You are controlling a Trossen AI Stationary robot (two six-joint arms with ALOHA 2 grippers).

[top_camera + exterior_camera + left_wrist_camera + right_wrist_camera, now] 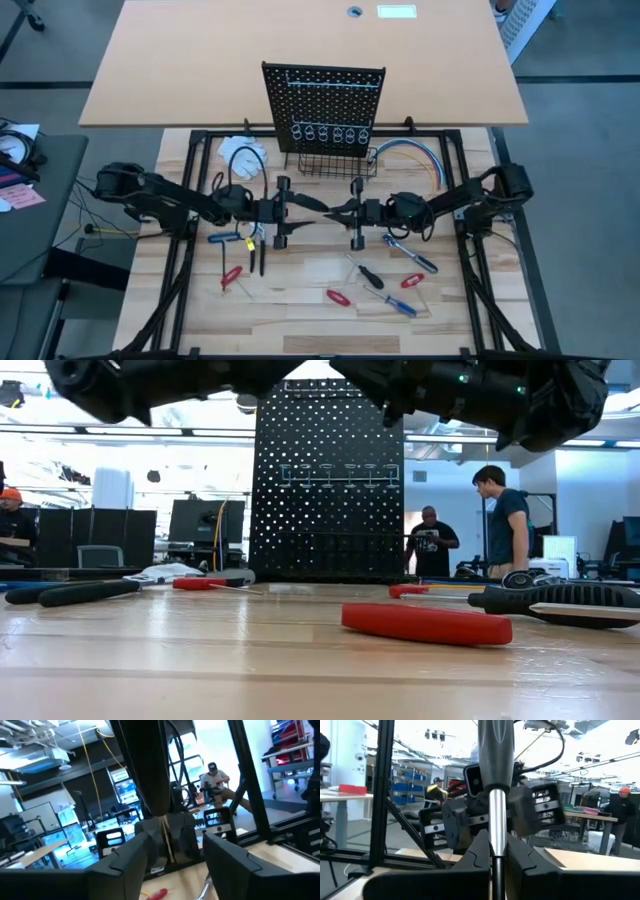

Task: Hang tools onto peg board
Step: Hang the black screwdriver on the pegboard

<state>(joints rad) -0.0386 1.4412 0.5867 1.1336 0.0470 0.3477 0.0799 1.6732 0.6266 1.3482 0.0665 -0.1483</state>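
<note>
Before the peg board [323,105], right gripper [340,210] clamps a grey-handled screwdriver [495,780]; left gripper [300,202] gapes.

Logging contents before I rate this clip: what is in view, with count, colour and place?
peg board: 1, black, upright at the table's far edge
grey screwdriver: 1, off the table, in the right gripper
red screwdrivers: 3, on the table, near side
blue T-handle hex key: 1, on the left side
blue screwdriver: 1, on the near right
black screwdriver: 1, near centre
wrench: 1, chrome, under the right arm
gloves: white, left of the board
cables: coloured bundle, right of the board
people: 3, in the room behind
left gripper: open, facing the right one
right gripper: shut on the shaft
</note>
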